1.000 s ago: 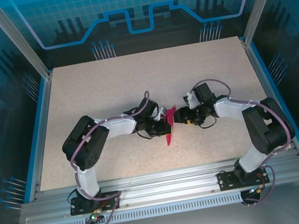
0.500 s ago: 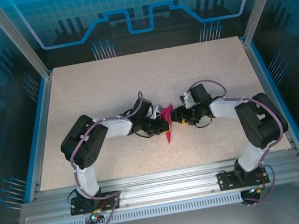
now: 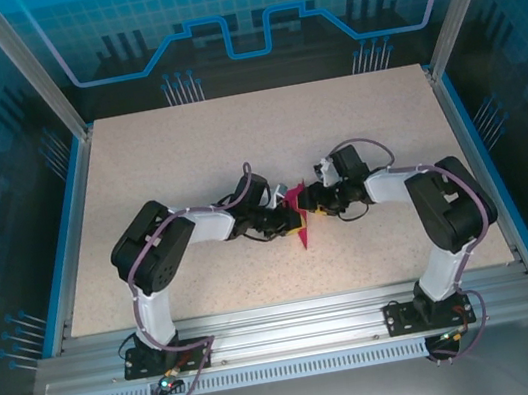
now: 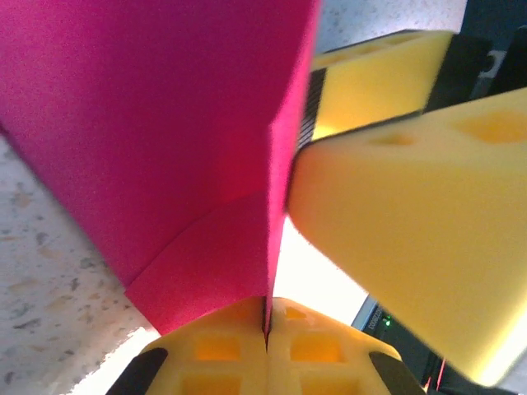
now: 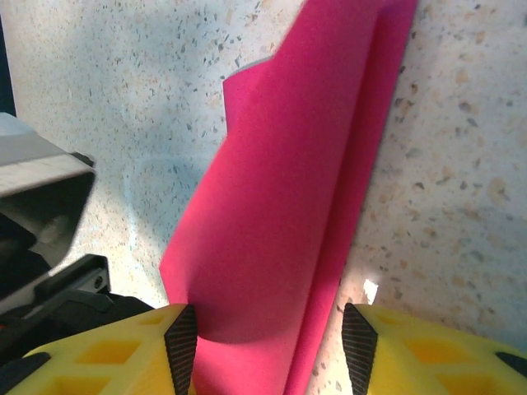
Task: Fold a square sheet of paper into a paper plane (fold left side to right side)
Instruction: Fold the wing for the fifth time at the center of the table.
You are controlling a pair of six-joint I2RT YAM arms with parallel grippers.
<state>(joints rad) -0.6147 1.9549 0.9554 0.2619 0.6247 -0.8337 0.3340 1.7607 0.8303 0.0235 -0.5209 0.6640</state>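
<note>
We hold our black-and-white jointed left arm (image 3: 198,227) and right arm (image 3: 399,185) bent inward, wrists almost meeting. Our yellow-padded left gripper (image 4: 268,329) pinches folded magenta-pink paper (image 4: 165,148) (pads pressed together); our right gripper (image 5: 270,337) stands parted astride it.

Black-white arms (image 3: 198,227), purple cables (image 3: 369,143), yellow fingers (image 4: 395,247)

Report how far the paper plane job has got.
Done: the pink paper is already folded into a narrow, pointed strip with creases. In hand: the left gripper pinches one edge shut; the right gripper straddles it, jaws apart. Left: probably the final folds, then release.
</note>
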